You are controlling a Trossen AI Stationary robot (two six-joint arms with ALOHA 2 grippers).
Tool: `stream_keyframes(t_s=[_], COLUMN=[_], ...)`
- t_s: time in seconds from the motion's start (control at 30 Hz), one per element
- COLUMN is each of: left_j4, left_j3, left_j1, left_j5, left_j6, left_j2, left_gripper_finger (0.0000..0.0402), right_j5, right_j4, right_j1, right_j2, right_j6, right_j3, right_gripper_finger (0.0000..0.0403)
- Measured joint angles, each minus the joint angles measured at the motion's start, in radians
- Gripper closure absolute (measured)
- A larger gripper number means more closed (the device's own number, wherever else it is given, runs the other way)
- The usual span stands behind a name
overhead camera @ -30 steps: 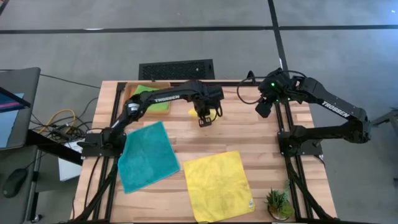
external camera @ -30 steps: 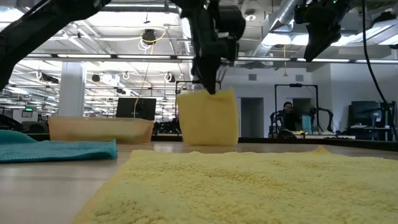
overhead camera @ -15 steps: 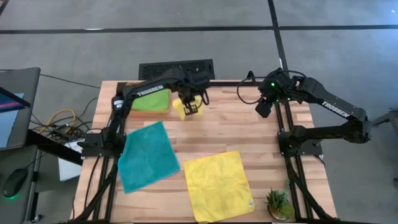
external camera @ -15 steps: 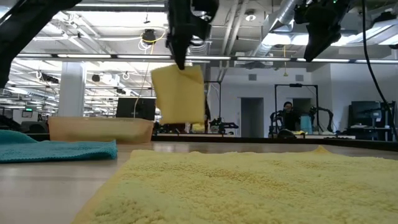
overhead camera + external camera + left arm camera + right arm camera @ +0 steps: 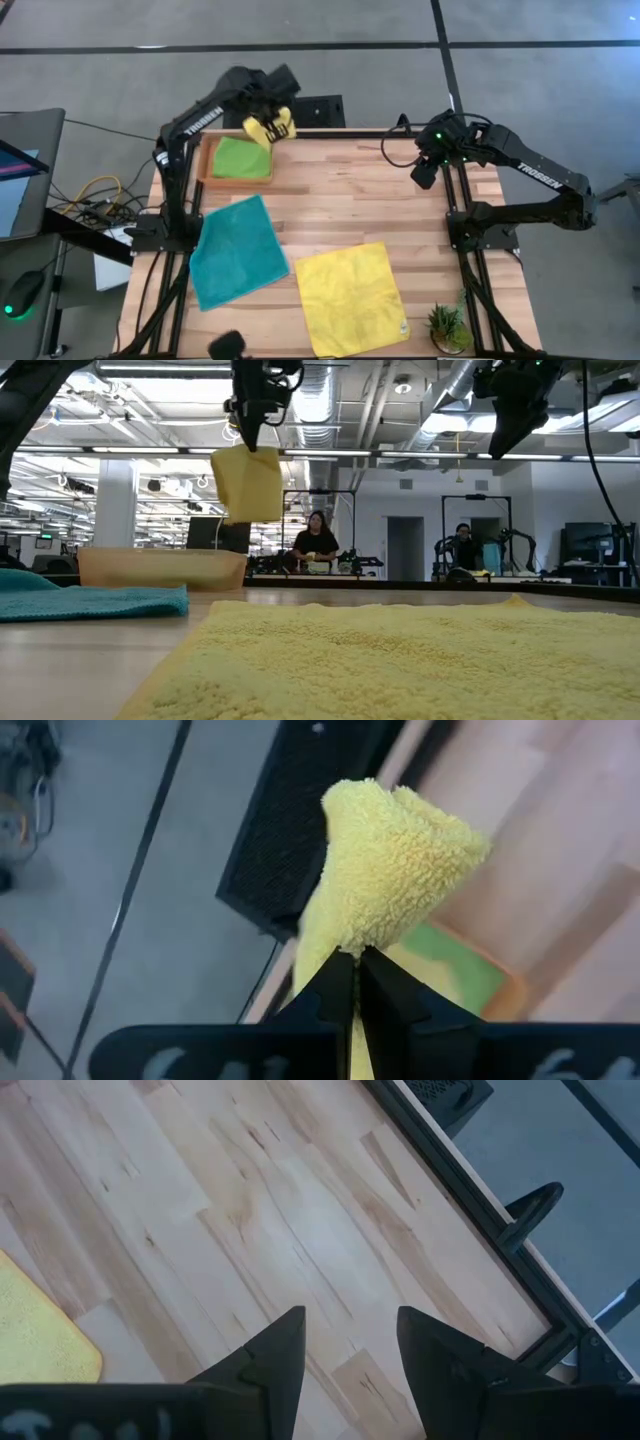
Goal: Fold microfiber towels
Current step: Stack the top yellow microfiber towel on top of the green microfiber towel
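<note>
Above tray (image 5: 208, 150) — fingers (image 5: 272, 124) pinch yellow towel (image 5: 262, 127).

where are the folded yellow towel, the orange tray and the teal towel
folded yellow towel (image 5: 266, 126), high view, its hanging middle
orange tray (image 5: 205, 163), high view, left rim
teal towel (image 5: 234, 250), high view, flat centre

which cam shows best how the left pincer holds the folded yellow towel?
Left wrist view: the folded yellow towel sits pinched between the shut left pincer at close range. High view shows it small, above the orange tray. Low view shows it hanging, the grip partly silhouetted. Right wrist view misses it.
</note>
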Motion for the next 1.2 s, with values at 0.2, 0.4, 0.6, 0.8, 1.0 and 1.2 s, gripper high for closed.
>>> stream_keyframes(t_s=[0.2, 0.4, 0.6, 0.8, 1.0, 1.2], left_j4=[0.0, 0.0, 0.002, 0.002, 0.0, 0.002], left_j3=[0.0, 0.0, -0.006, -0.121, -0.33, -0.535], left_j1=[0.106, 0.162, 0.166, 0.151, 0.161, 0.176], left_j5=[-0.001, -0.008, 0.057, 0.034, 0.003, -0.062], left_j6=[-0.029, -0.081, -0.12, -0.168, -0.23, -0.286], left_j2=[-0.003, -0.003, -0.022, -0.127, -0.261, -0.335], left_gripper_finger=[0.0401, 0.0401, 0.0401, 0.0401, 0.0401, 0.0401], right_j5=[0.0, 0.0, 0.0, 0.0, 0.0, 0.0], right_j4=[0.0, 0.0, 0.0, 0.0, 0.0, 0.0], right_j1=[0.0, 0.0, 0.0, 0.0, 0.0, 0.0], right_j2=[0.0, 0.0, 0.0, 0.0, 0.0, 0.0], right_j6=[0.0, 0.0, 0.0, 0.0, 0.0, 0.0], right_j3=[0.0, 0.0, 0.0, 0.0, 0.0, 0.0], right_gripper_finger=[0.022, 0.022, 0.022, 0.022, 0.022, 0.022])
